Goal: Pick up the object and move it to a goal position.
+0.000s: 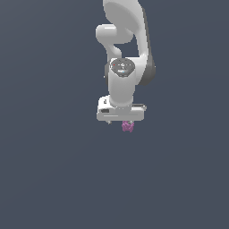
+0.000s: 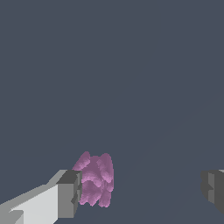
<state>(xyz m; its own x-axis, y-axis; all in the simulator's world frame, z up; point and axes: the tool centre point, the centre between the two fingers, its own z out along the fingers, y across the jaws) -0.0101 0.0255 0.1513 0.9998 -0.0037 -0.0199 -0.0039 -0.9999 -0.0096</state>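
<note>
One magenta-purple object [image 2: 95, 179] lies against one of the two fingers [image 2: 69, 194] of the single white gripper [image 2: 140, 190]. The fingers stand spread wide, the other finger well apart from the object. In the exterior view, the object [image 1: 128, 126] shows just beneath the gripper [image 1: 121, 121].

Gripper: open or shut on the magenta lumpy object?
Open. In the wrist view the white gripper has its fingers far apart; the magenta lumpy object sits against one finger only.

Arm [image 1: 121, 85]: white, dark grey joint bands. Gripper [image 2: 140, 192]: white body, grey fingertips [image 2: 69, 194]. Object [image 2: 95, 179]: magenta-purple, mottled paler pink. Background: uniform slate grey-blue.
</note>
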